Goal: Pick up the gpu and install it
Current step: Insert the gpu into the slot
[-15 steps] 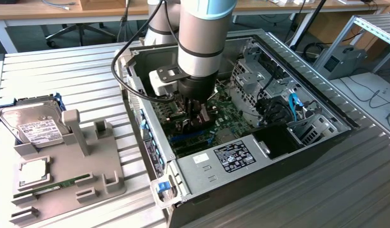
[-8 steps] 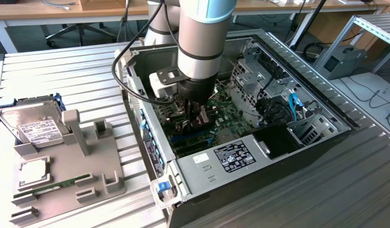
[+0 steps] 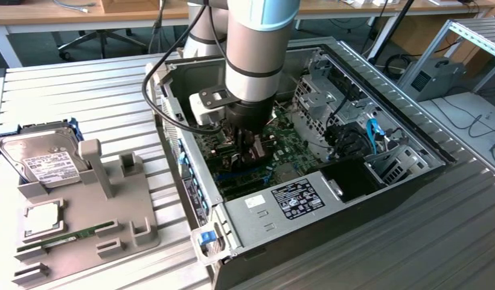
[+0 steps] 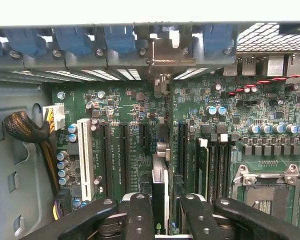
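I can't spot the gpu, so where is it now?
The gpu is inside the open computer case, held edge-on between the jaws over the motherboard slots, near the middle of the exterior view.

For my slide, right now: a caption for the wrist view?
Gripper holding the gpu edge-on above the motherboard slots.

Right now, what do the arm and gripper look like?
The silver-grey cylindrical arm has a light blue joint cap and black bands, with a black cable looped alongside. The black gripper has two bolted finger linkages.
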Robot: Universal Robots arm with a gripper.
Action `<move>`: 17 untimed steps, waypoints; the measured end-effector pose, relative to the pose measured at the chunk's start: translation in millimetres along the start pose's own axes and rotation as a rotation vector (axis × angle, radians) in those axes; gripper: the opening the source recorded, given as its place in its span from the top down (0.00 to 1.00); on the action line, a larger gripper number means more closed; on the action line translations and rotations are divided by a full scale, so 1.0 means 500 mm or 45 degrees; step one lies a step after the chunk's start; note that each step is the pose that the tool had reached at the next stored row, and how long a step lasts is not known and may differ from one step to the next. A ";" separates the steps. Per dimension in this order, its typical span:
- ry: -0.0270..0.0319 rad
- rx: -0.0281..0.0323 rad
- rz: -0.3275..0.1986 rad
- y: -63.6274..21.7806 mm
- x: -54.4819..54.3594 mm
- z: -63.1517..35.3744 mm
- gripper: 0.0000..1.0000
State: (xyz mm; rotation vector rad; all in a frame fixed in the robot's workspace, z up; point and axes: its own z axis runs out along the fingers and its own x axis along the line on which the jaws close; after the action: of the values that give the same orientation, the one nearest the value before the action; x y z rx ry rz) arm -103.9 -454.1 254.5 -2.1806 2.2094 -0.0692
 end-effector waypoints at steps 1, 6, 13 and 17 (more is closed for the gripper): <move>0.0004 -0.0002 0.000 0.000 0.000 0.000 0.74; -0.0004 0.0002 0.000 0.000 0.000 0.001 0.67; 0.0008 0.0004 0.000 -0.002 -0.001 -0.034 0.60; 0.0010 0.0004 0.000 -0.004 -0.007 -0.066 0.60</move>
State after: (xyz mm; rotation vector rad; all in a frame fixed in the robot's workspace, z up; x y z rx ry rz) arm -103.9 -450.3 287.5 -2.1808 2.2096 -0.0703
